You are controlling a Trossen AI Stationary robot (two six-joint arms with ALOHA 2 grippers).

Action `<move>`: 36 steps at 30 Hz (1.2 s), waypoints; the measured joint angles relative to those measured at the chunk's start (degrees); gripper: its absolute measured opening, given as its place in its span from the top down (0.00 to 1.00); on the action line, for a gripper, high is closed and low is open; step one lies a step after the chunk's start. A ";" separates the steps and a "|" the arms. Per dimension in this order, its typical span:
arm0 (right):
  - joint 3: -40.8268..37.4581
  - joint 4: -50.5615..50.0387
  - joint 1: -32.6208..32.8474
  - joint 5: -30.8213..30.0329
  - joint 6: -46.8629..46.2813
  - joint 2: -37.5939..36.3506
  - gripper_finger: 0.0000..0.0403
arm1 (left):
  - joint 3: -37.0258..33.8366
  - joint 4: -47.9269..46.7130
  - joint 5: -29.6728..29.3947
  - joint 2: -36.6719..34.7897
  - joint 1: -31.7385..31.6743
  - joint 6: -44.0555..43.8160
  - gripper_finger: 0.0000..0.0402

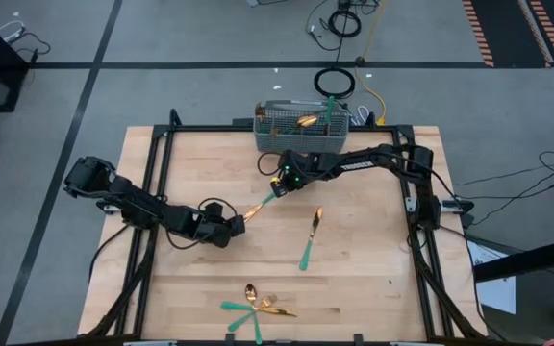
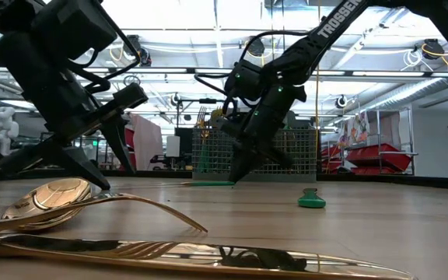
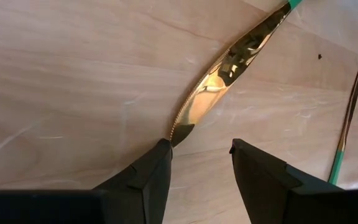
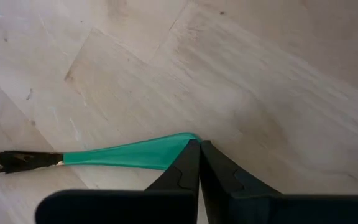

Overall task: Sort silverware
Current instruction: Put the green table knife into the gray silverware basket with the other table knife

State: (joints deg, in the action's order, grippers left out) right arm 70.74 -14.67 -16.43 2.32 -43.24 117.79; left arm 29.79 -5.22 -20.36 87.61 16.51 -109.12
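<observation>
A grey wire-mesh caddy (image 1: 301, 129) stands at the far edge of the wooden table (image 1: 200, 288), about mid-width. Inside it, a gold-headed piece (image 1: 307, 121) lies near the middle and a teal handle (image 1: 331, 107) sticks up toward its right end; what kind of utensils they are cannot be told.

A knife (image 1: 264, 203) with a gold blade and teal handle lies flat on the table between the two arms, blade toward the left and nearer, handle toward the far right. The left gripper (image 3: 201, 152) sits low at the blade's tip with its fingers (image 3: 151, 171) spread apart; one finger is just at the tip, the blade not clamped. The right gripper (image 4: 199, 144) is at the knife's handle end, its fingers pressed together, their tips touching the end of the teal handle and not around it.

Another gold-and-teal utensil (image 1: 311, 238) lies alone right of centre. A small pile with a spoon (image 1: 249, 291) and a fork (image 2: 142, 206) lies at the near edge.
</observation>
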 joint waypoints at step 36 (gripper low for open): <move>-0.13 1.23 -0.01 0.58 0.90 0.14 1.00 | 0.01 27.21 13.93 9.91 -2.37 18.57 0.62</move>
State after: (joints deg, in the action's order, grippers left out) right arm 70.61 -13.44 -16.45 2.90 -42.34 117.93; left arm 29.79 21.99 -6.43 97.52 14.14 -90.55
